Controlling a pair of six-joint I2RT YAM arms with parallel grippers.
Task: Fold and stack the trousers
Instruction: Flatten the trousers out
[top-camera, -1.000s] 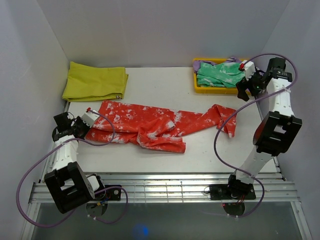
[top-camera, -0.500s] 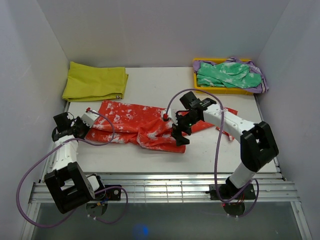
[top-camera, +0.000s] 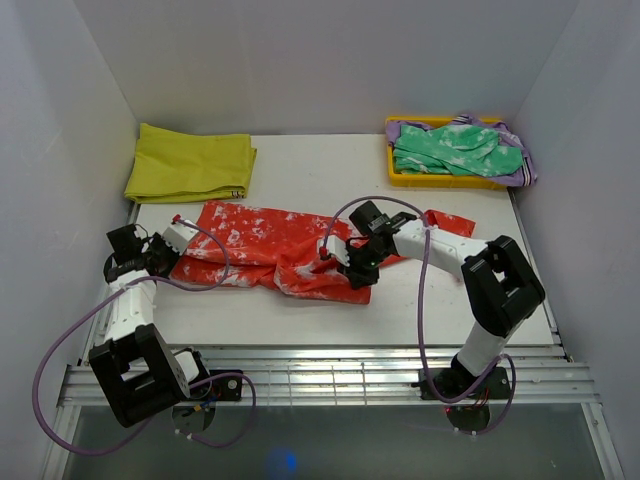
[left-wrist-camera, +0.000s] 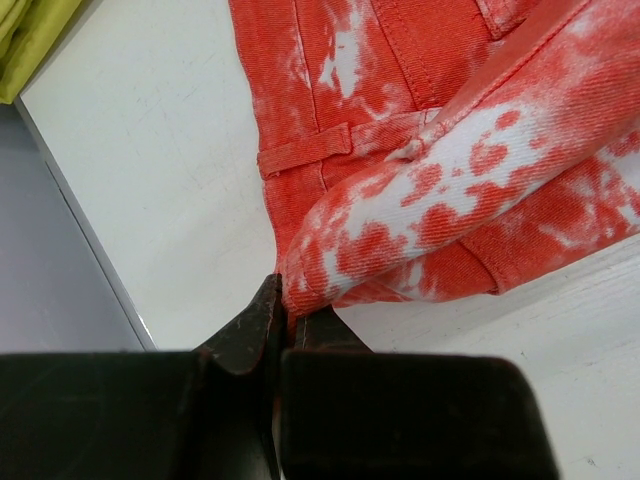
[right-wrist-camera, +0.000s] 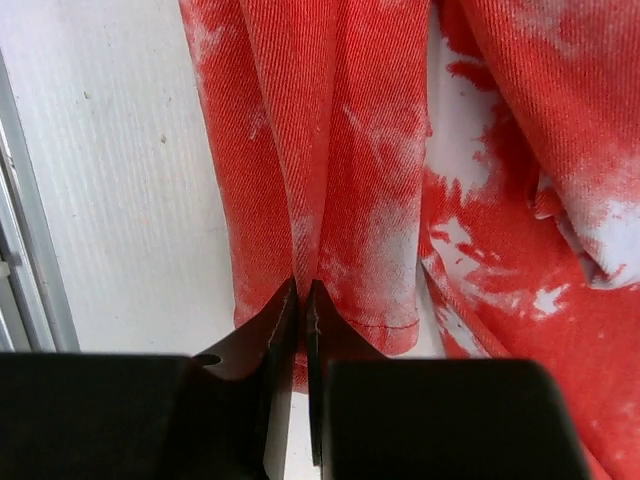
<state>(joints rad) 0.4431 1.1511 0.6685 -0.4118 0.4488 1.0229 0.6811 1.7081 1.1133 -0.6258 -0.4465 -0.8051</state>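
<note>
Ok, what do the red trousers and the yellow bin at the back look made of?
The trousers look like matte woven twill, probably cotton: diagonal ribbing, stitched seams, a belt loop. The bin is probably smooth rigid plastic, from its even yellow wall; too small to be sure.

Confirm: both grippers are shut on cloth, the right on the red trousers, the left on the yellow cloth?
No. The left wrist view shows the left gripper shut on the trousers, not the yellow cloth, which lies apart. The right gripper is shut on the trousers.

White arms (top-camera: 128, 305), purple cables (top-camera: 420, 320), black-fingered tools (left-wrist-camera: 285, 305) (right-wrist-camera: 302, 290).
</note>
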